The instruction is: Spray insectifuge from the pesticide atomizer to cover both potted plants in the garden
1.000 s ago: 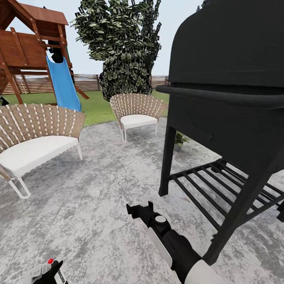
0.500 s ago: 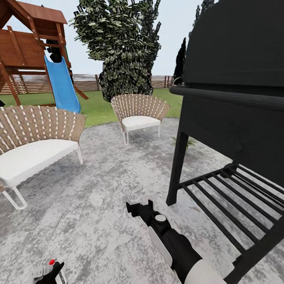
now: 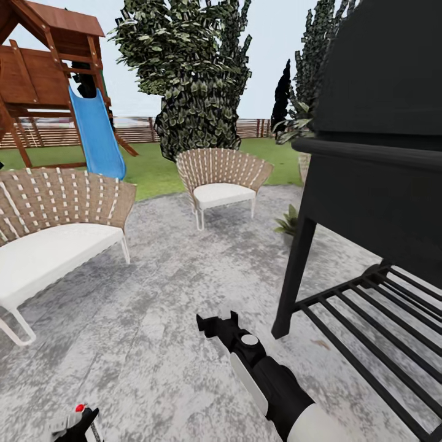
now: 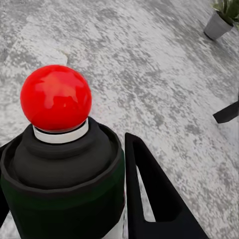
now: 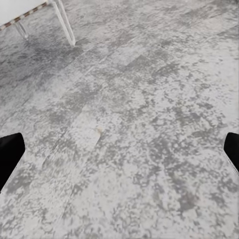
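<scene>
Compared with the earlier head frames, my view has moved forward: the grill sits further toward its right and a potted plant has come out from behind the grill leg, while my arms keep their places in the picture. My left gripper is closed around the pesticide atomizer; the left wrist view shows its dark green body, black neck and red spray tip between my black fingers. In the head view the same gripper sits at the lower left corner, with the red tip just visible. My right gripper reaches forward low over the patio; its fingertips stand at opposite edges of the right wrist view, spread wide with bare stone between them.

Beneath both arms lies the mottled grey stone patio. One potted plant, thin-leaved in a small grey pot, stands on the patio just beside the front leg of the black grill; it also appears in the left wrist view. A wicker chair with a white cushion is to my left, and a second wicker chair stands further off. Beyond them are lawn, a large leafy tree, a wooden play set with a blue slide, and a slatted fence.
</scene>
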